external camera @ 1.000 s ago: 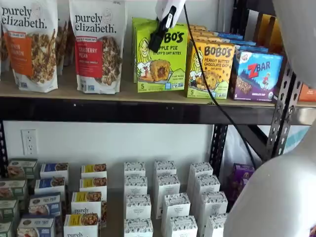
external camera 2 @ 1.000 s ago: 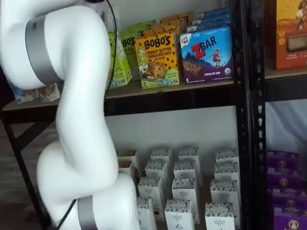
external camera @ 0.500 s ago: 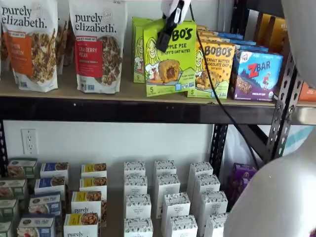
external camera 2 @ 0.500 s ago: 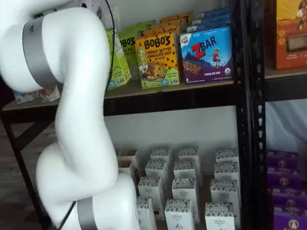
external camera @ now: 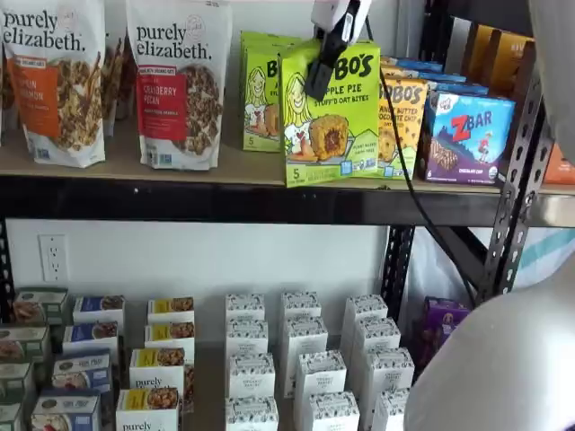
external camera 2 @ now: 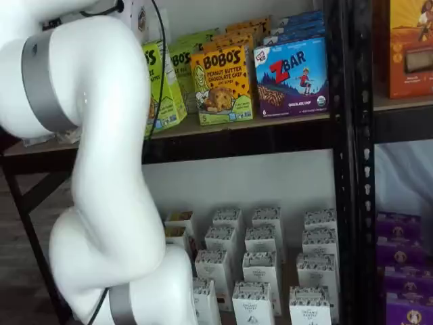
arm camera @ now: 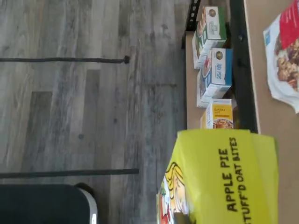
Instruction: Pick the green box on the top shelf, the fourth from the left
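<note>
Green box [external camera: 330,114] sits at the front edge of the top shelf [external camera: 225,199], fwd of the other lime cartons behind it w/ its base tilted slightly over the black rail. Hand [external camera: 321,74] comes down from above, black fingers clamped on the box's upper part, cable trailing off right. Peanut butter carton [external camera: 401,121] is just right of it & partly hidden behind; blue ZBar carton [external camera: 467,135] further right. Granola bags [external camera: 178,83] stand to the left. In the other shelf view the white arm [external camera 2: 101,169] covers most of the box [external camera 2: 162,88]. Wrist view shows the box's [arm camera: 224,177] "APPLE PIE" face close up, w/ wood floor [arm camera: 84,102] below.
</note>
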You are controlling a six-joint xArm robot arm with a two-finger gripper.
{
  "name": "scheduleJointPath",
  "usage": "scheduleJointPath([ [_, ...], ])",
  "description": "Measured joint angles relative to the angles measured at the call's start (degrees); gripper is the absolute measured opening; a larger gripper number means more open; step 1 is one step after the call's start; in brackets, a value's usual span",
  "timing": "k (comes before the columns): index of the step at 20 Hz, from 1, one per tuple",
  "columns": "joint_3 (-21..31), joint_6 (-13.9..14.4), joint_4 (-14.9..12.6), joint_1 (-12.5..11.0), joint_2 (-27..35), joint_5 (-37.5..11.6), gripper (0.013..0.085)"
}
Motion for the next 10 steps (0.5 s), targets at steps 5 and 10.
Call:
scheduleJointPath([
  [5,1.48,-0.64,0.08,-0.88,-2.03,1.38,0.0250],
  [10,2.18,-1.21,1.27,-1.96,-3.18,4.63,0.0250],
])
